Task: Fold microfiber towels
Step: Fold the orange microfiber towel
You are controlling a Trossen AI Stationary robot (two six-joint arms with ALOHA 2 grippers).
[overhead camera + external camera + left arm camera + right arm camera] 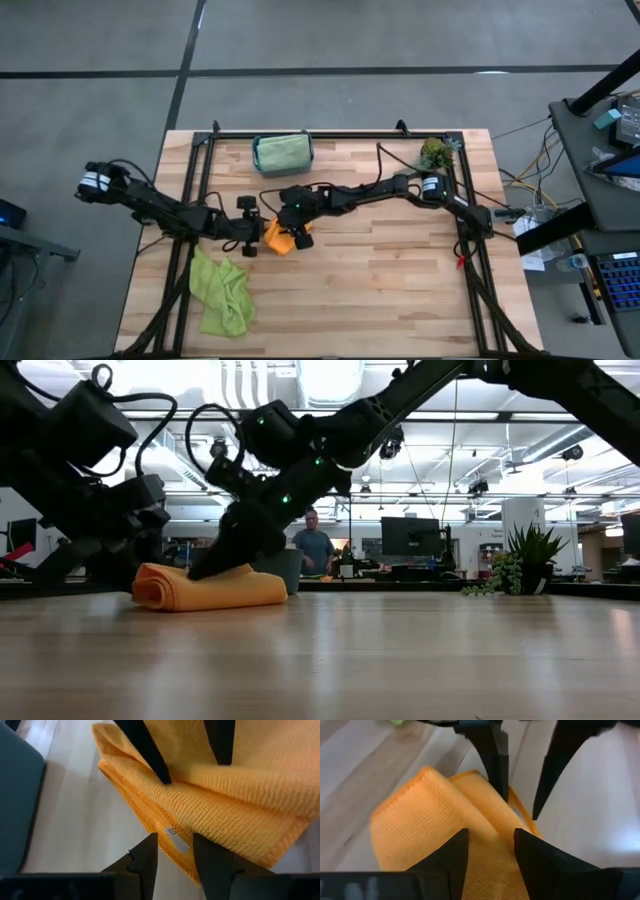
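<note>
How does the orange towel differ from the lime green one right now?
The orange towel is a compact folded bundle; the lime green towel lies crumpled and spread out. Both hands, left hand and right hand, are at the orange towel; none is near the lime green towel. Both lie on the table.
</note>
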